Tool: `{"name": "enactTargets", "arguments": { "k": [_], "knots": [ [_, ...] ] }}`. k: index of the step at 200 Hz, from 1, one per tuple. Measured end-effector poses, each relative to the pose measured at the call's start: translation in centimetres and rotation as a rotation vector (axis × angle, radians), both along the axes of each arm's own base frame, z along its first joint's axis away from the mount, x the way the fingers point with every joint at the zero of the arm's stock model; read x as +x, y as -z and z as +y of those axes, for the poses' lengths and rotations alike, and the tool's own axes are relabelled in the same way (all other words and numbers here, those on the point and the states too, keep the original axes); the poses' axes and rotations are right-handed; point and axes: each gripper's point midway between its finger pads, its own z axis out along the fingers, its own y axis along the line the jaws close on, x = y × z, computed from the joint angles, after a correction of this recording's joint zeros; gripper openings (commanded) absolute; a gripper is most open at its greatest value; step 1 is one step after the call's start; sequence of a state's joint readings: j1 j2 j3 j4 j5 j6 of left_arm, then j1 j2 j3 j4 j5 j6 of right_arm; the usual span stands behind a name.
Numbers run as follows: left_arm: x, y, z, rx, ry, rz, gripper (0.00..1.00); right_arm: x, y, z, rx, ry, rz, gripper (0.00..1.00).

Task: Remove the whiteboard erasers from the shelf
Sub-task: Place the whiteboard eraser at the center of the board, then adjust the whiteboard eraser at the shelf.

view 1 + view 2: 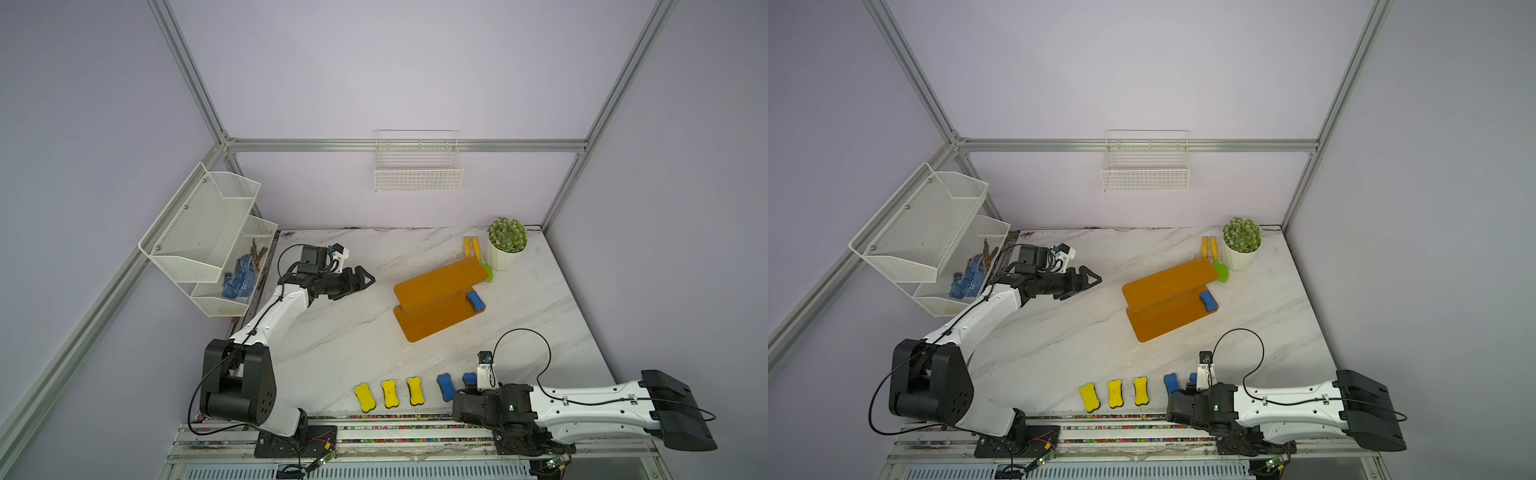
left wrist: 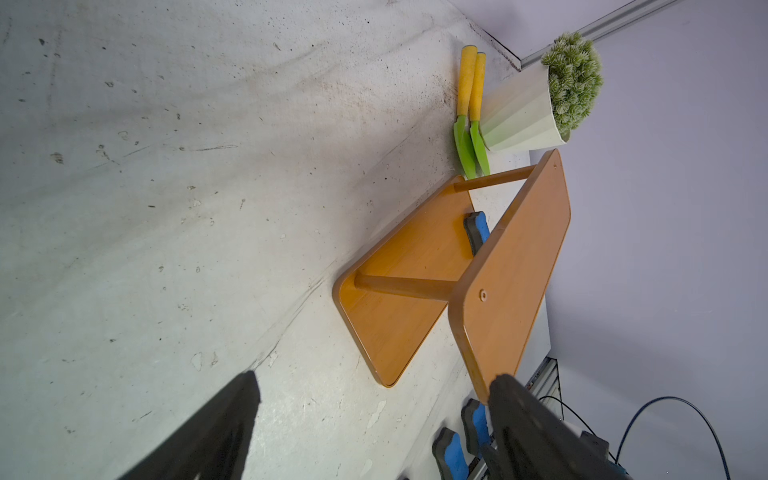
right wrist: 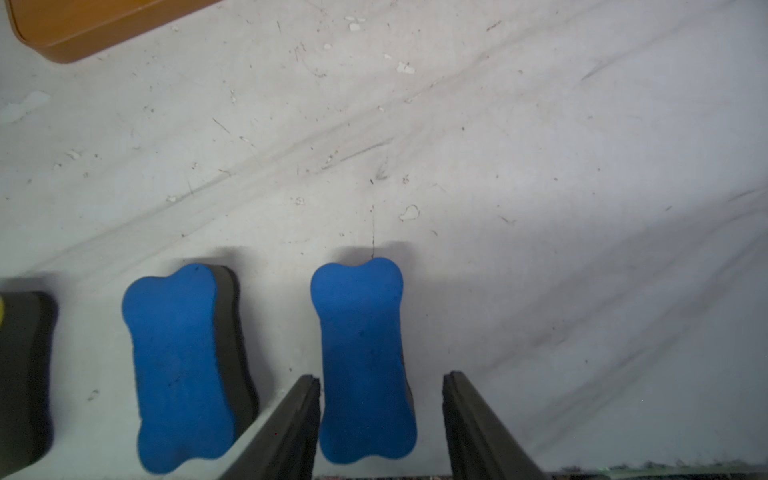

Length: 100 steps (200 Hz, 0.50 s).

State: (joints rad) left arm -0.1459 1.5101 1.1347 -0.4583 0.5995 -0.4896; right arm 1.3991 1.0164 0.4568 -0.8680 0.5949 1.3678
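The right gripper (image 3: 381, 375) hangs low over the front edge of the bench (image 1: 332, 332), its jaws apart around a blue eraser (image 3: 361, 353) that lies flat on the surface. One jaw is at the foam's side and the other stands clear of it, so nothing is clamped. Just beside it lies a second blue eraser (image 3: 178, 365), then three yellow erasers (image 1: 390, 393) in a row along the same edge.

Toward the back right corner stands the orange shelf (image 1: 440, 282). The last blue eraser (image 1: 475, 301) is on its lower board, partly tucked under the upper one. The left gripper (image 1: 365, 279), jaws wide and empty, hovers near the bench's left edge, pointed at the shelf.

Likely risks: the near jaw could drag the eraser on lifting or nudge its neighbour. A reach under the upper board (a tight slot) might bump the shelf and shift it.
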Motion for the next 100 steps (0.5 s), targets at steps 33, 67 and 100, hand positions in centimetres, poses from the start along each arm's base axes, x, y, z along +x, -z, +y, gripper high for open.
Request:
{"name": "enactTargets", "arguments": {
  "k": [33,67,100],
  "knots": [
    [0.0,0.0,0.0,0.0,0.0,-0.001,0.9,2.0,-3.3,0.8,0.077,0.019,-0.146,0.58],
    [0.0,0.0,0.0,0.0,0.0,-0.001,0.9,7.1,-6.5,0.6,0.232,0.115,-0.33,0.57],
    [0.0,0.0,0.0,-0.001,0.001,-0.002,0.9,12.7,-7.6,-3.5,0.242,0.236,-0.451,0.59]
  ]
}}
